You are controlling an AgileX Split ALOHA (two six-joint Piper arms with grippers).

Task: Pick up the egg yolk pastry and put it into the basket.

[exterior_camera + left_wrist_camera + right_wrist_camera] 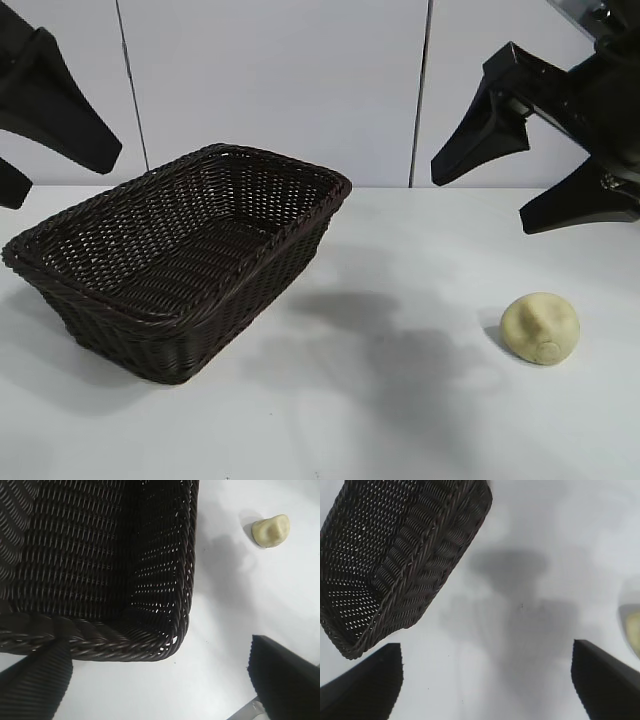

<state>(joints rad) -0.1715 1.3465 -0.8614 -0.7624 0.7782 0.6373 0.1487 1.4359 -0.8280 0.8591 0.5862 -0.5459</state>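
Egg yolk pastry (540,328): on the white counter (400,400), well apart from the empty basket (180,270), seemingly untouched. Right gripper (500,195) above it, wide open, holding nothing; left gripper (40,150) over the basket's end, likewise open and empty. Step: approach; next, the right gripper must descend around the pastry and close gently.

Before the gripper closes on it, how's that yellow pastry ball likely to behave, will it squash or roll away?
The egg yolk pastry looks dough-like and already dented, so it probably squashes under a firm squeeze. Its roundish shape on the smooth table suggests a nudge could roll it. Its matte surface likely isn't slippery.
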